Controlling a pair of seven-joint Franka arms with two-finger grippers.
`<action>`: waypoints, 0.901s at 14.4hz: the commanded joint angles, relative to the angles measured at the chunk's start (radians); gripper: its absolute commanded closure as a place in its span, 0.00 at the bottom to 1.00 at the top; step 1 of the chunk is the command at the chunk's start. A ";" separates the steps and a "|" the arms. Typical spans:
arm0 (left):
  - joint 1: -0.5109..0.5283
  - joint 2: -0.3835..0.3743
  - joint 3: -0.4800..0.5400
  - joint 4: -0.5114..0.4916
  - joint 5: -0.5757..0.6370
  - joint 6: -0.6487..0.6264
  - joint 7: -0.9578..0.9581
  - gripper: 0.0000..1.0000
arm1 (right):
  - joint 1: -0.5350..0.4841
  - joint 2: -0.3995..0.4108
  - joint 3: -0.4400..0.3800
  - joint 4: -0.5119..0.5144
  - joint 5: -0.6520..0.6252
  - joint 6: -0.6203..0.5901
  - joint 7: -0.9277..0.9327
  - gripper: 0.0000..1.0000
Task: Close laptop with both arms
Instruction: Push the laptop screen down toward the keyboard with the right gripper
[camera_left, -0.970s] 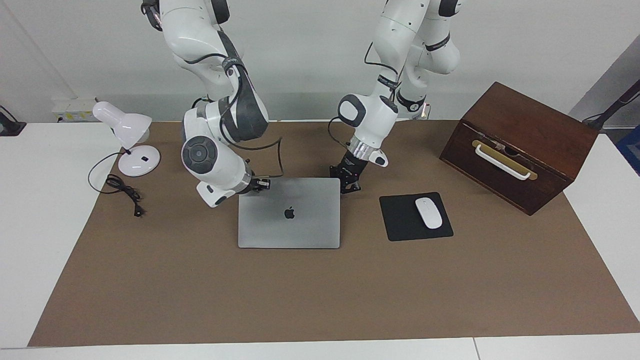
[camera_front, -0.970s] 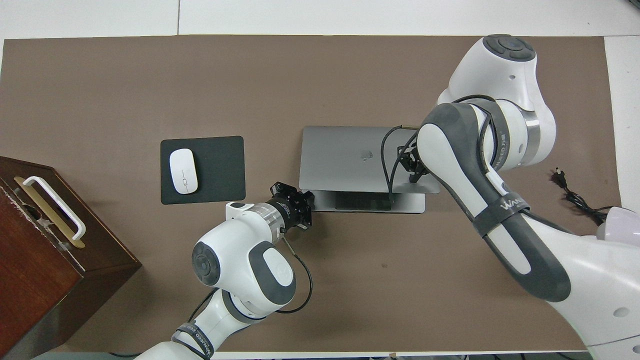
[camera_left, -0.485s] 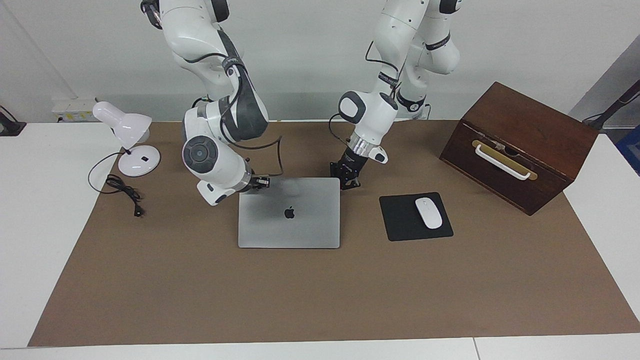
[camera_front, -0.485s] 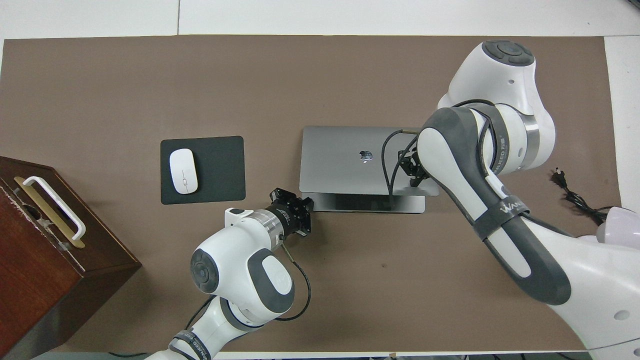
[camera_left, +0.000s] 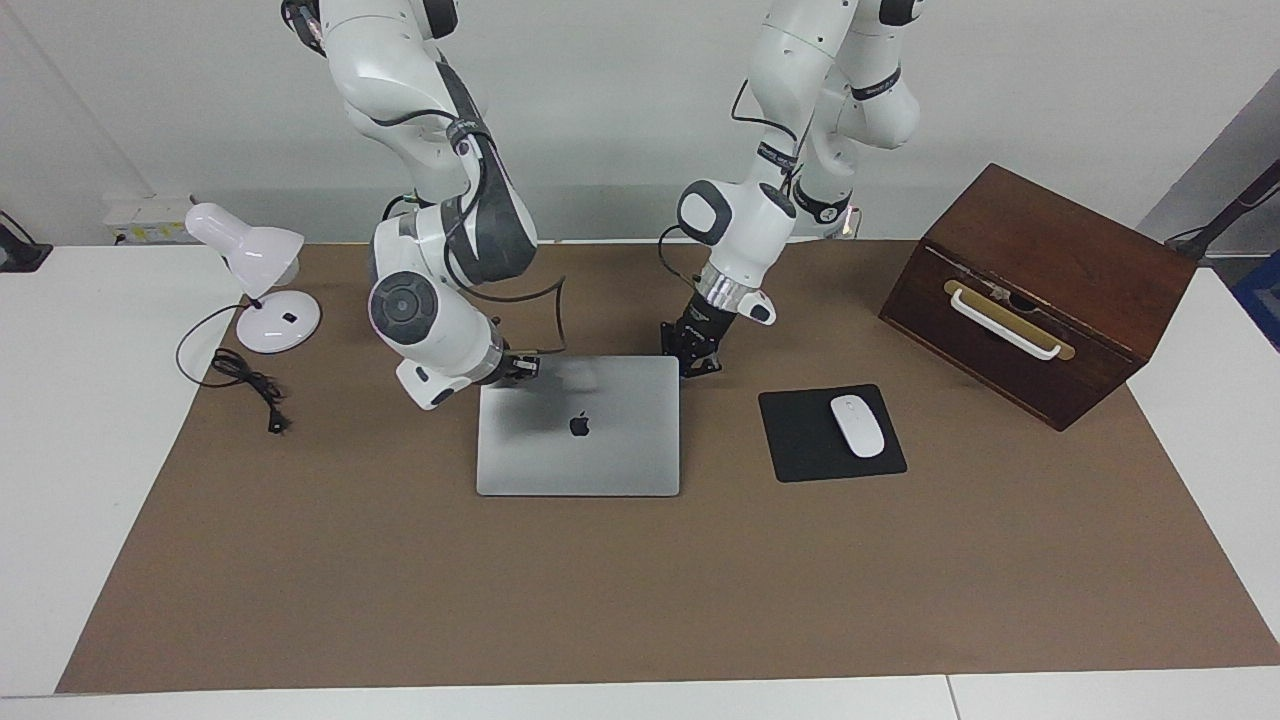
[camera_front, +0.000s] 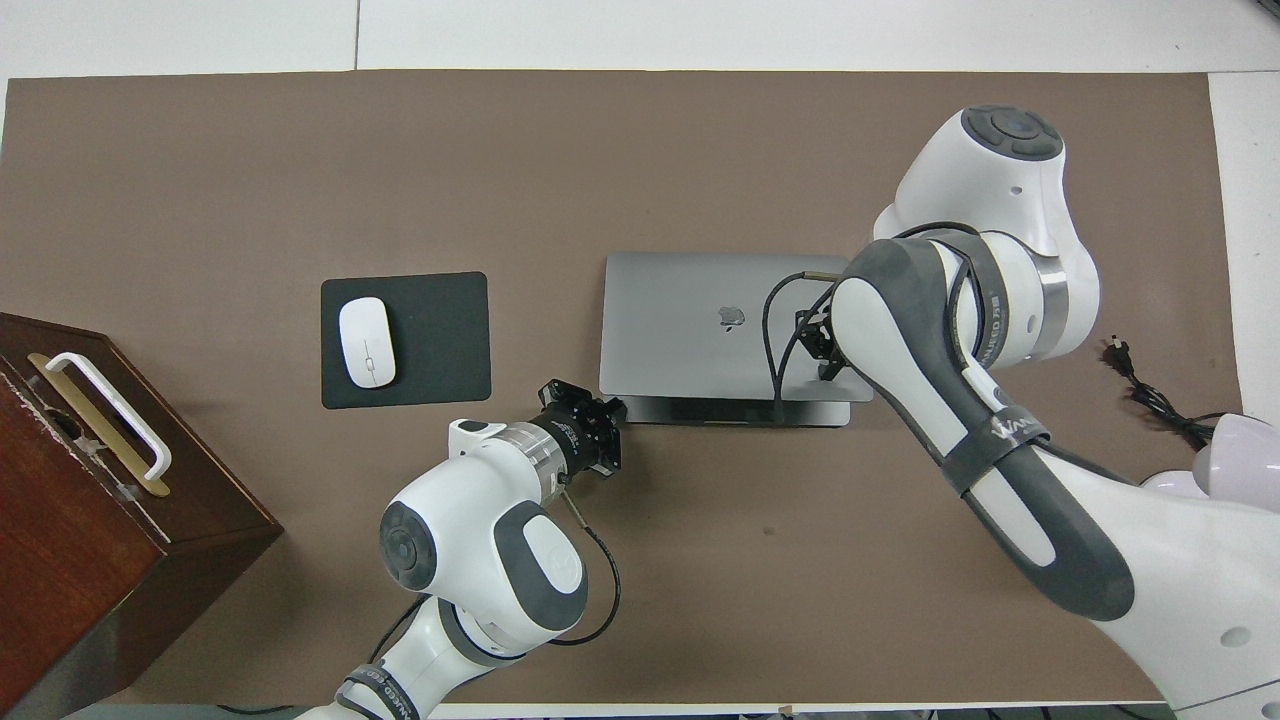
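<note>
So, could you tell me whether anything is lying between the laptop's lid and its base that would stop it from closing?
Nothing visible does: in the overhead view only a thin dark gap shows between the laptop's lid and base. Both shut grippers, right and left, are at its corners nearest the robots.

A plain white wall rises past the white table under brown matting.

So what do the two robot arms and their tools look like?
Both arms are bulky white jointed shells with dark grey joint caps and panels, and a silver ring at the wrist. Black cables loop along them. Each ends in a small black tool: left tool, right tool.
</note>
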 joint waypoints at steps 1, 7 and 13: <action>-0.027 0.012 0.008 -0.068 -0.025 -0.011 0.016 1.00 | -0.009 -0.047 0.013 -0.084 0.028 0.059 0.022 1.00; -0.027 0.012 0.008 -0.068 -0.025 -0.011 0.016 1.00 | -0.006 -0.056 0.013 -0.118 0.028 0.089 0.018 1.00; -0.027 0.014 0.008 -0.068 -0.025 -0.011 0.016 1.00 | -0.003 -0.061 0.013 -0.144 0.028 0.126 0.018 1.00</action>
